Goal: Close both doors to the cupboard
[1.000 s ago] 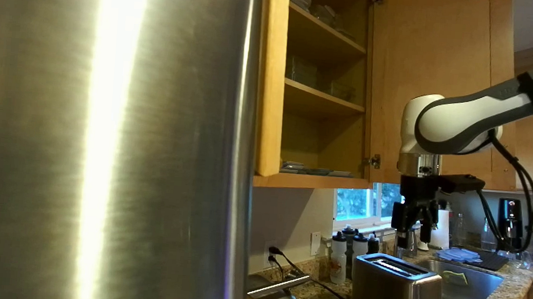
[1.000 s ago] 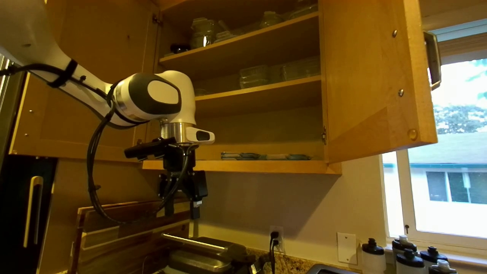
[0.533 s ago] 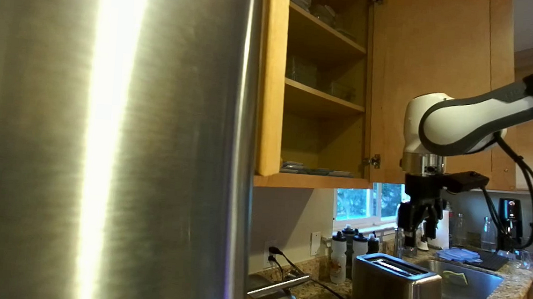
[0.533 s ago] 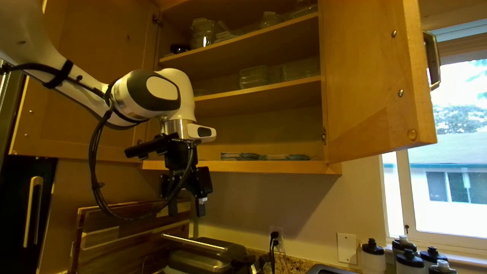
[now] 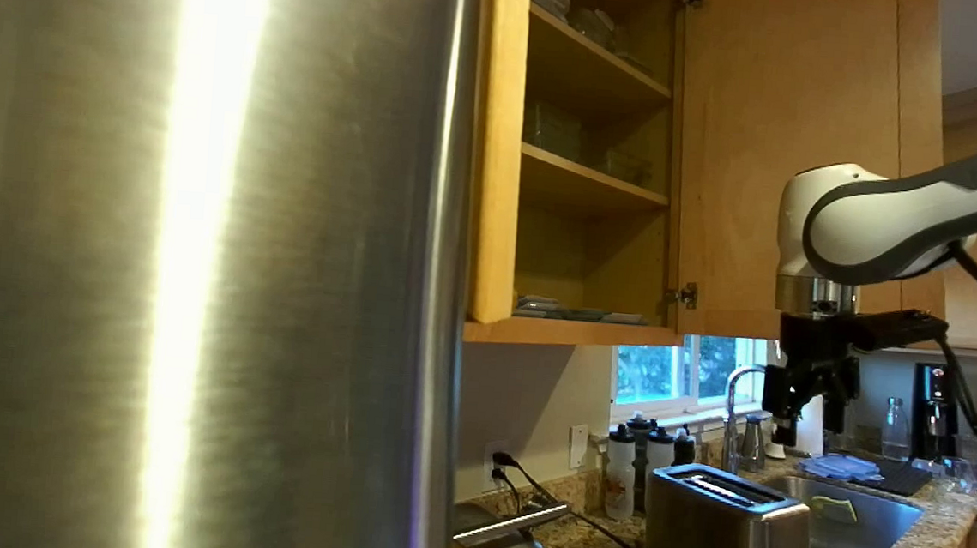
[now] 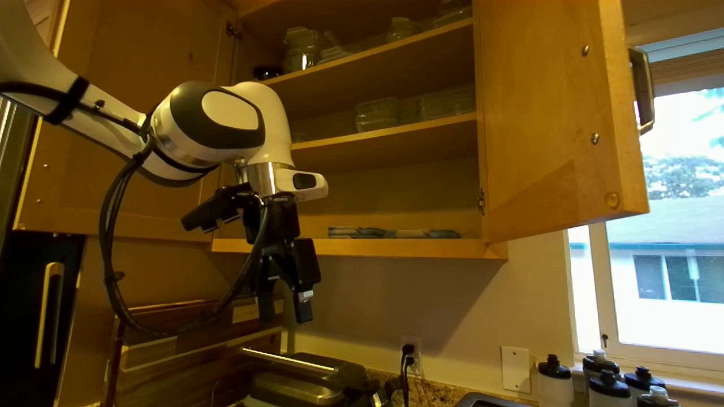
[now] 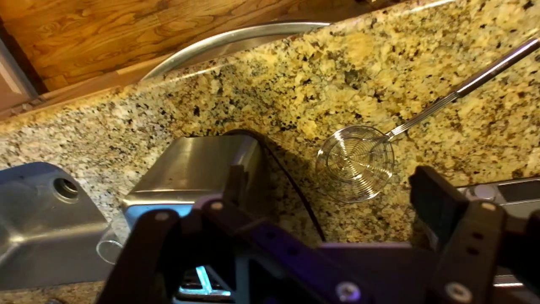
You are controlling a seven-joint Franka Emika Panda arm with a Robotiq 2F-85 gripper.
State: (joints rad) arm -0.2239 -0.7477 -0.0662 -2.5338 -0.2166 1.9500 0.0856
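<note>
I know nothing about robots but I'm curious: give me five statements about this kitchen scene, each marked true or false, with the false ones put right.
1. A toaster stands on the countertop. True.
2. Both doors of the cupboard stand open. True.
3. One door is being gripped. False: the gripper is open and holds nothing.
4. A wire strainer lies on the countertop. True.
5. The cupboard is empty. False: clear containers stand on its shelves.

Doors (image 6: 543,124) — smooth wood; fridge (image 5: 326,254) — glossy brushed metal; toaster (image 5: 711,530) shiny metal; countertop (image 7: 270,93) stone; claw (image 6: 285,312) mostly matt.
</note>
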